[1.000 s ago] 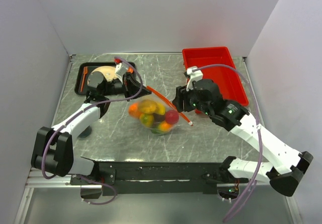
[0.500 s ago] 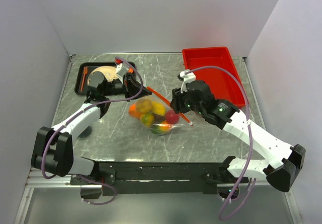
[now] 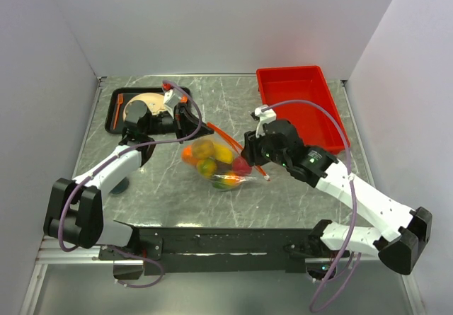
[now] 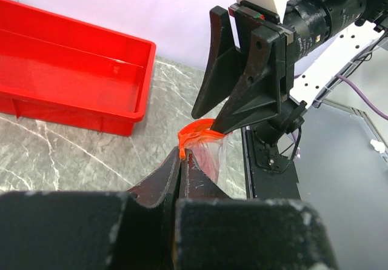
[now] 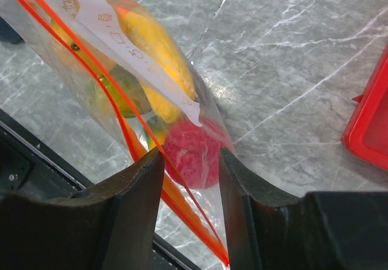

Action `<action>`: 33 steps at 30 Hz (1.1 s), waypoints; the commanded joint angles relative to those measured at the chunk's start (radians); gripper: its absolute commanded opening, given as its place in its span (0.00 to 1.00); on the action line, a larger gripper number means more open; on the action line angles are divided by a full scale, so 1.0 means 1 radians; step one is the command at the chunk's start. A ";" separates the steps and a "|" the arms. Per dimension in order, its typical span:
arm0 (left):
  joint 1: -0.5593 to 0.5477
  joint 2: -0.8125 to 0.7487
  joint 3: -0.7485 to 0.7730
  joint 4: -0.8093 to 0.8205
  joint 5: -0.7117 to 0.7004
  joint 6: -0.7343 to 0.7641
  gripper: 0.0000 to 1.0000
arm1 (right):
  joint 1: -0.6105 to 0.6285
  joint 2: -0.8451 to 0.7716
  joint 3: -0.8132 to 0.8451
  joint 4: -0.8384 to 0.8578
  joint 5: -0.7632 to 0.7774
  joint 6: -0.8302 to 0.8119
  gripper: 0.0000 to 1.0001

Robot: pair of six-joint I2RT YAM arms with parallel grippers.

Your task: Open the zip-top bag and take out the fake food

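**Overhead and wrist views of both arms at the bag.** We find the zip-top bag point(image 3: 225, 180) held up by the left gripper over the middle of the marbled table point(image 3: 163, 180), between the two grippers. The fake food point(image 3: 205, 149) is inside it, with yellow, orange, green and red pieces bunched together under the clear film. The orange-red zipper strip point(image 4: 197, 130) runs along the bag's far and right edge, from the left gripper down toward the near right. The left gripper point(image 3: 197, 125) has its jaws together, clamped on the far end of that strip. In the left wrist view we see the orange end crumpled right at the closed fingertips, with clear film trailing away from them. The right gripper point(image 3: 249, 152) sits at the bag's right side, just beside the red fruit point(image 5: 194, 155). Its jaws stand apart, and its fingers point(image 5: 136, 203) straddle the strip and the film — we cannot tell whether the pads press on the plastic. We also cannot tell whether the seal is parted. A red bin point(image 3: 297, 88) stands at the far right of the table, behind the right arm. A black tray point(image 3: 113, 113) lies at the far left; its beige plate point(image 3: 145, 102) is partly hidden by the left arm.
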 commanded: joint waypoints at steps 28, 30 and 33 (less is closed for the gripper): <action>-0.284 -0.226 0.256 -1.193 -1.206 -0.218 0.48 | 0.158 0.017 0.064 0.147 0.135 0.293 0.00; -0.291 -0.218 0.262 -1.210 -1.165 -0.180 0.46 | 0.167 0.039 0.076 0.133 0.153 0.294 0.00; -0.300 -0.172 0.279 -1.233 -1.055 -0.126 0.44 | 0.183 0.036 0.081 0.119 0.187 0.297 0.00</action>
